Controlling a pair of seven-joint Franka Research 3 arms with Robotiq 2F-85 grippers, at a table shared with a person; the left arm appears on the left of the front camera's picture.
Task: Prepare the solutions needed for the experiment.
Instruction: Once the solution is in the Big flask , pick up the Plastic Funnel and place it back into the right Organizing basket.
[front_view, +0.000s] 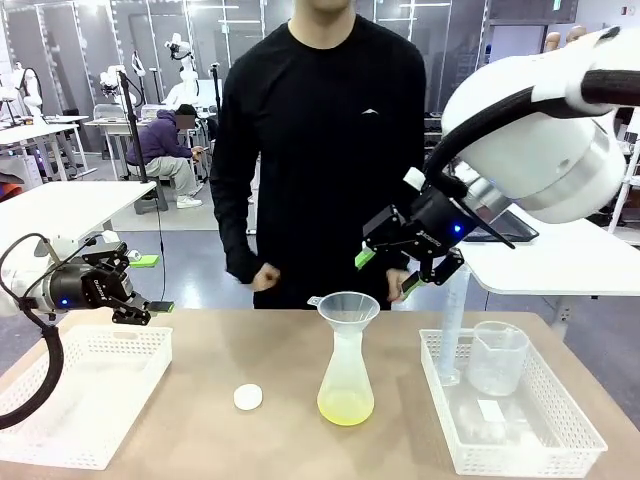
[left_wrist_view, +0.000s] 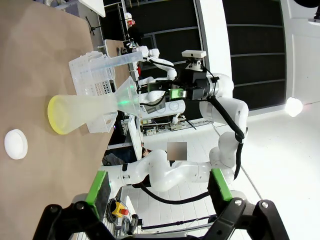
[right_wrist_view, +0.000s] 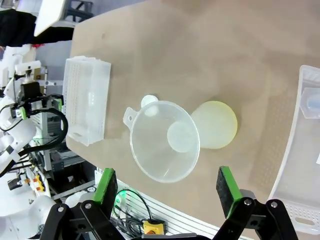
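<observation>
So the solution (front_view: 346, 406) here is a pale yellow-green clear liquid, just a shallow layer at the bottom of a translucent plastic conical flask (front_view: 346, 362). The flask stands upright about mid-desk, a bit toward the near edge, with a clear funnel (front_view: 349, 307) sitting in its neck. From the right wrist camera you look straight down the funnel, and the yellow base peeks out beside it.

A small white round cap (front_view: 248, 397) lies flat on the desk (front_view: 200, 355) just to the flask's left, not touching it.

The white mesh basket (front_view: 575, 425) on the right side holds a clear beaker (front_view: 497, 357) standing upright, a tall clear cylinder (front_view: 452, 335) at its far-left corner, and a small flat white piece on the bottom. Can't tell if there's any liquid in the beaker. Another white basket (front_view: 90, 385) sits on the left side.

The right pincer (front_view: 388, 274) hangs above and behind the funnel, released, fingers spread wide, grasping nothing. The left pincer (front_view: 152, 284) hovers over the far edge of the left basket, also released.

A person in black stands across the desk.
</observation>
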